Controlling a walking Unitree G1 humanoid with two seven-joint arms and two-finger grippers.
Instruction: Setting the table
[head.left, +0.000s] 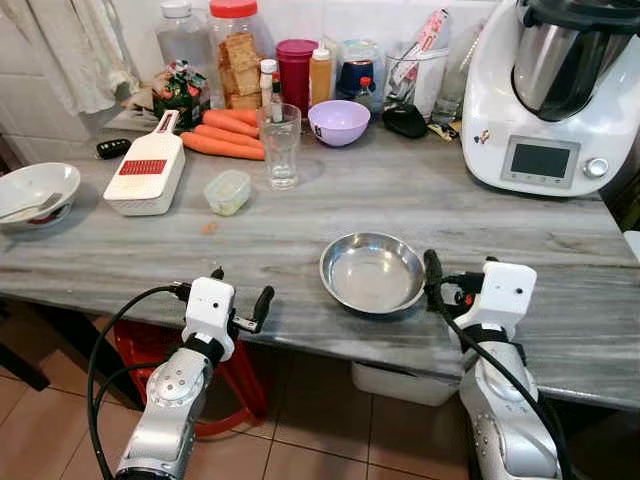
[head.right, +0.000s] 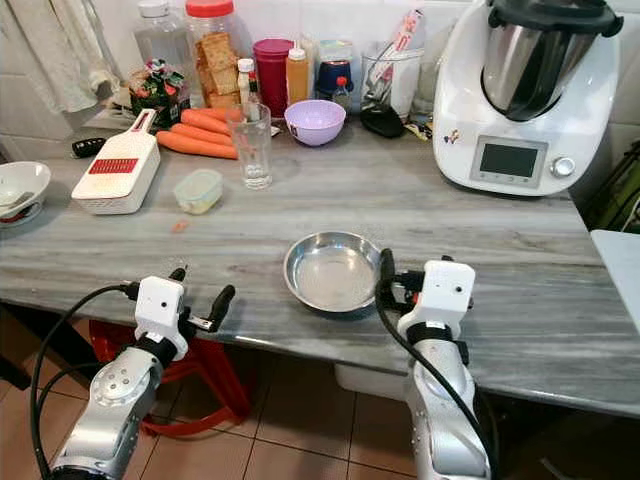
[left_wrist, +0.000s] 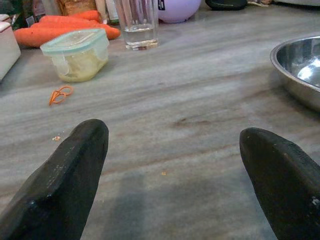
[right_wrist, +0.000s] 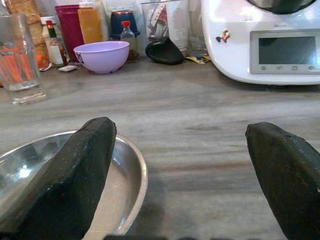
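Observation:
A shallow steel bowl (head.left: 372, 272) sits empty near the front edge of the grey marble counter (head.left: 450, 200). My right gripper (head.left: 456, 276) is open just to the bowl's right; in the right wrist view one finger (right_wrist: 75, 175) hangs over the bowl's rim (right_wrist: 135, 170) and the other stands over bare counter. My left gripper (head.left: 240, 290) is open at the counter's front edge, left of the bowl, with nothing between its fingers (left_wrist: 65, 185). Further back stand a clear glass (head.left: 280, 145) and a purple bowl (head.left: 339, 122).
A white grater box (head.left: 146, 172), a small lidded tub (head.left: 228, 191) and carrots (head.left: 225, 135) lie at back left. A white bowl with a spoon (head.left: 35, 192) sits far left. Jars and bottles line the wall. A large kitchen machine (head.left: 555, 95) stands back right. A red stool (head.left: 150, 350) is below.

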